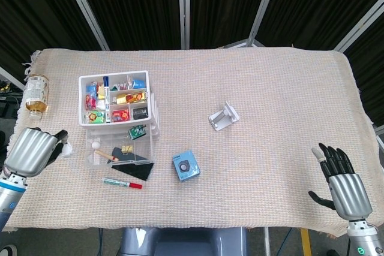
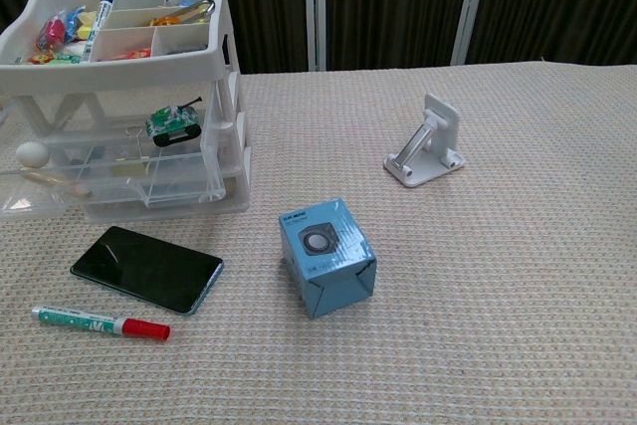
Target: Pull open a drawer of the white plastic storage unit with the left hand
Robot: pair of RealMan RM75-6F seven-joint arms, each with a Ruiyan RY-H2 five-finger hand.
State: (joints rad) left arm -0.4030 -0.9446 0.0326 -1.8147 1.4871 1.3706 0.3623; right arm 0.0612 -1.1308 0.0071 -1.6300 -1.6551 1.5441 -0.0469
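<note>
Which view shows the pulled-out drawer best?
The chest view: the clear drawer shows from the side, sticking out of the storage unit. The head view shows it from above, small, with its contents.

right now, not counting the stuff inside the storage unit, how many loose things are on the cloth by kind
Phones: 1, black phone
Markers: 1, red-capped marker
Boxes: 1, blue box
Stands: 1, white stand
Bottles: 1, bottle at the cloth's left edge
Total: 5

bright, even light; sharp focus
</note>
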